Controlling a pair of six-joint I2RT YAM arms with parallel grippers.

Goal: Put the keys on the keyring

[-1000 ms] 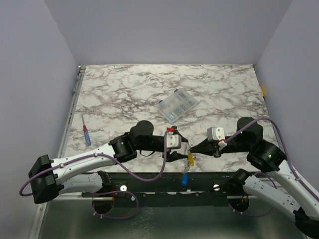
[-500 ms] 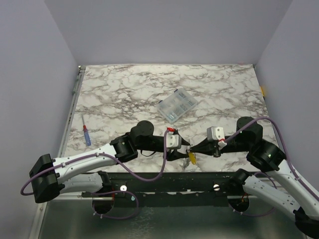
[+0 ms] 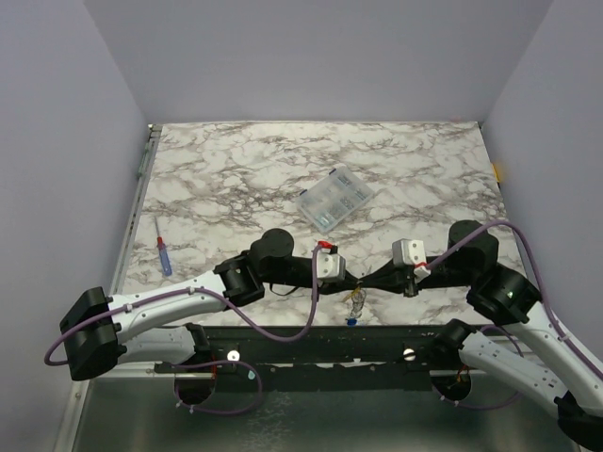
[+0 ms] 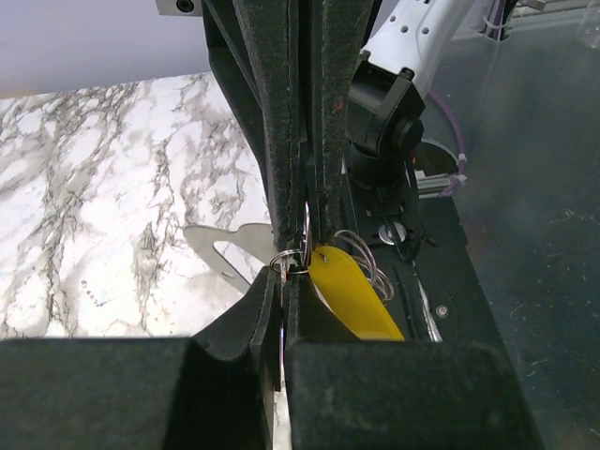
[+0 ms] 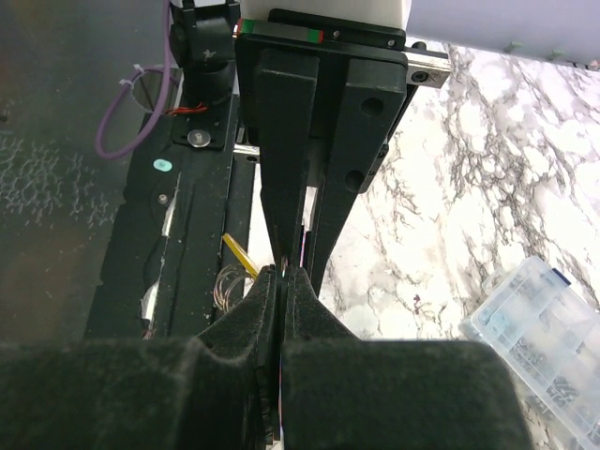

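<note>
Both tools meet tip to tip at the near edge of the white marbled tabletop [image 3: 236, 179]. The left tool [image 4: 286, 281] is clamped on the thin silvery wire keyring [image 4: 364, 258]. The right tool [image 5: 281, 277] is pressed together — on what, I cannot tell. The yellow-headed plastic key [image 4: 352, 295] hangs among the coils. A slipping pinch could drop ring and key off the edge.

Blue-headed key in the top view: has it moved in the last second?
Yes. The blue-headed key shifted up-frame, off the black base rail to the near edge of the marble table.
</note>
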